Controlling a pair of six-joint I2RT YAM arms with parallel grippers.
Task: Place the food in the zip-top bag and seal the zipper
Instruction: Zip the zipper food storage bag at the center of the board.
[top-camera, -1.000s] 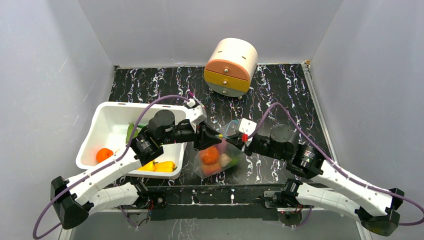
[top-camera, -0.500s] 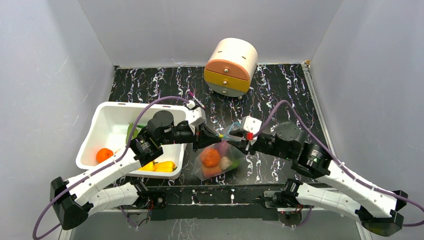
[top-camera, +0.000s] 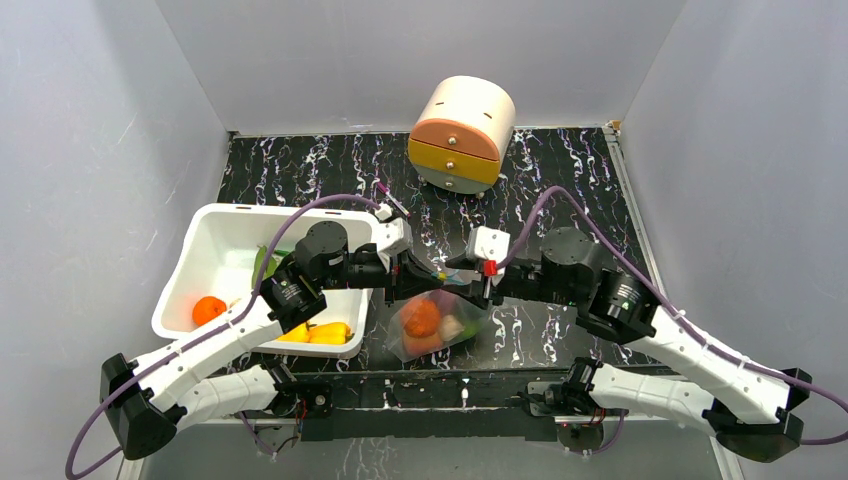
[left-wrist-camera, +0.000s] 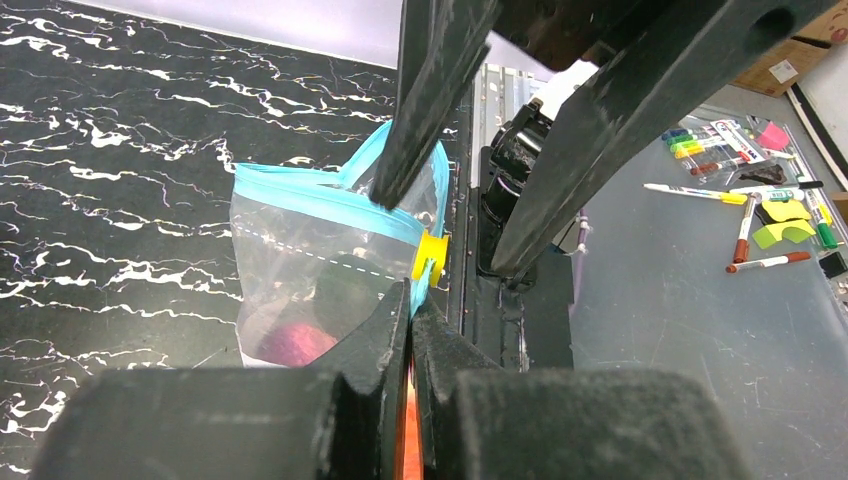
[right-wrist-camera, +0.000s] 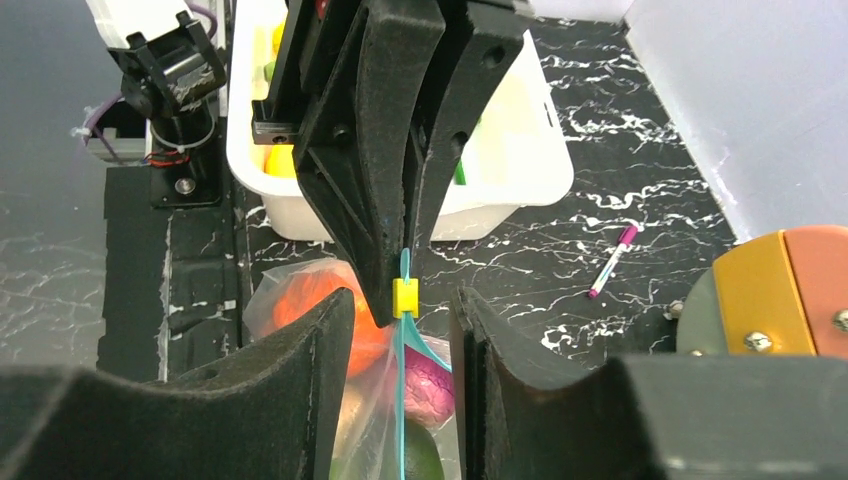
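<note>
The clear zip-top bag (top-camera: 432, 322) hangs between the two grippers with an orange fruit (top-camera: 421, 316), a pink-purple piece (right-wrist-camera: 430, 385) and a green piece (right-wrist-camera: 425, 460) inside. My left gripper (left-wrist-camera: 411, 308) is shut on the end of the blue-green zipper (left-wrist-camera: 300, 190), right beside its yellow slider (left-wrist-camera: 432, 258). My right gripper (right-wrist-camera: 402, 305) is open, its fingers (right-wrist-camera: 320, 340) standing either side of the zipper and the yellow slider (right-wrist-camera: 404, 297) without pinching them. More food lies in the white tub (top-camera: 215, 222): an orange fruit (top-camera: 208, 309), yellow peppers (top-camera: 325, 333) and a green leaf (top-camera: 262, 262).
A round cream-and-orange drawer box (top-camera: 462, 133) stands at the back of the black marbled table. A pink marker (right-wrist-camera: 612, 262) lies on the table behind the left gripper. The tub sits close on the left of the bag.
My left gripper has shut on the zipper's end. My right gripper, shut a second ago, has opened and risen slightly.
</note>
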